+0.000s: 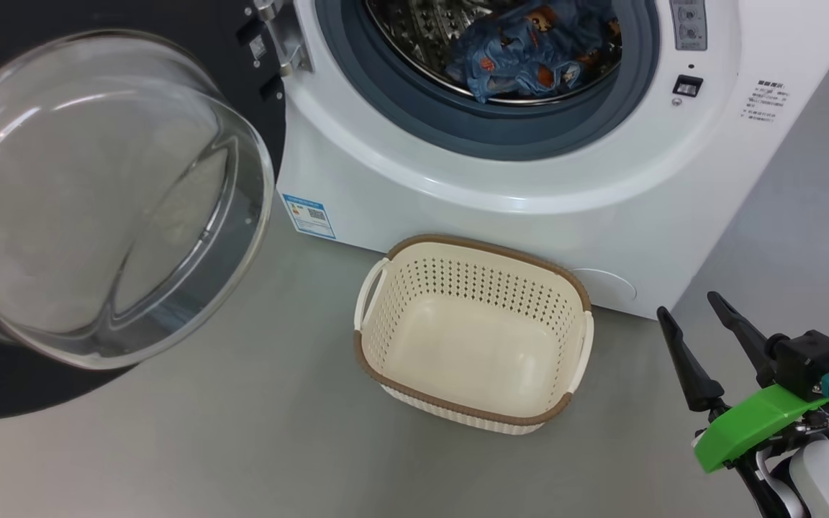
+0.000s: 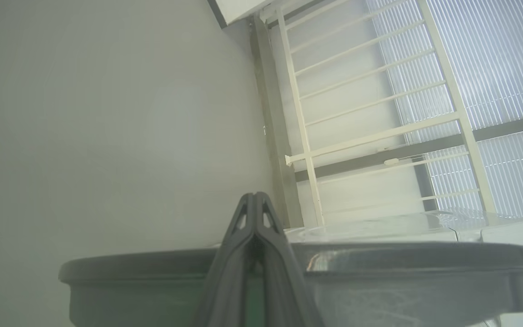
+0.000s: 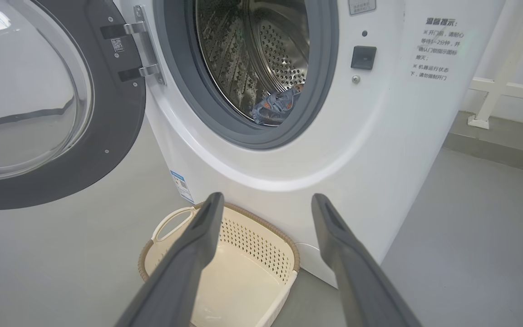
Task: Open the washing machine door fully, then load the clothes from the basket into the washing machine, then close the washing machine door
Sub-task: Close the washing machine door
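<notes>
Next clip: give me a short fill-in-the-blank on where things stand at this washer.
The basket is ____.
The clothes lie inside the steel ____.
The washing machine door stands ____.
The left claw is ____.
Missing words: empty; drum; open; shut.

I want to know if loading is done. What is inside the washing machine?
The clothes lie in a blue, bear-printed heap on the floor of the steel drum of the washing machine. Anything beneath the heap is covered by it.
</notes>
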You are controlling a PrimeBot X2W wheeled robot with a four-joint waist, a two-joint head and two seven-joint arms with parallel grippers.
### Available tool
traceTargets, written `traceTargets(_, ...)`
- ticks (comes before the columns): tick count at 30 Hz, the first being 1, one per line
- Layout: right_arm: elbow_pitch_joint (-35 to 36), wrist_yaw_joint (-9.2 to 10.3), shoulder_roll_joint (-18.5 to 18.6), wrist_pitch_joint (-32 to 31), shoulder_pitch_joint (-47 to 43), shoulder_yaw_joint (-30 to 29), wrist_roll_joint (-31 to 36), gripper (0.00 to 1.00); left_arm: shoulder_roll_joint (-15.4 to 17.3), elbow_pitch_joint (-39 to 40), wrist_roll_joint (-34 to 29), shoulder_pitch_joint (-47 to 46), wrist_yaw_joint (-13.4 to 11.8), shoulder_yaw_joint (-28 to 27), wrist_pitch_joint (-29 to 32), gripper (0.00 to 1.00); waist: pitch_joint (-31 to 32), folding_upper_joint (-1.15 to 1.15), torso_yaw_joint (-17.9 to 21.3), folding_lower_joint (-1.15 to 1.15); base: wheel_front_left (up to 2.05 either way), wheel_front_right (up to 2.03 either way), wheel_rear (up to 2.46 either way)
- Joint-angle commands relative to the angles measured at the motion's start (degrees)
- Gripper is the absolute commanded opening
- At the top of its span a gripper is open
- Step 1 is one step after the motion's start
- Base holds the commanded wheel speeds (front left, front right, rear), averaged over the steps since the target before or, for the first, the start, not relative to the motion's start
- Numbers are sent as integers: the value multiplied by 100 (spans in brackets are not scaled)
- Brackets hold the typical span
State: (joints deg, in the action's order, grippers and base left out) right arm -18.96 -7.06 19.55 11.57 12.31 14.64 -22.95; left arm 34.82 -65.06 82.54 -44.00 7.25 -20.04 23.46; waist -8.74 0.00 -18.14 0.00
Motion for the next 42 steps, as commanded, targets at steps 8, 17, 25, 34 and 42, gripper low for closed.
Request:
traceTargets(8, -137, -43, -14, 151, -135, 166, -146, 100, -53, 872, 78, 549, 24, 387, 1473, 0, 196, 0, -144, 0, 0, 0, 0)
traceTargets(17, -267, -43, -70, 230, -129, 214, -201, 100, -188, 1823, 565, 1035, 24, 435, 2708, 0, 297, 0, -180, 0, 0, 0, 0)
traceTargets(25, -347, -43, -159, 291, -167, 188, -231, 100, -339, 2829, 808, 1600, 24, 549, 3472, 0, 378, 0, -225, 0, 0, 0, 0)
traceTargets(34, -432, -43, -334, 332, -213, 196, -269, 100, -608, 3871, 911, 2031, -267, 862, 4054, 0, 514, 0, -193, 0, 0, 0, 0)
traceTargets(42, -401, -43, -529, 341, -271, 111, -289, 100, -963, 5219, 1199, 2561, -813, 932, 4321, 0, 639, 0, 112, 0, 0, 0, 0)
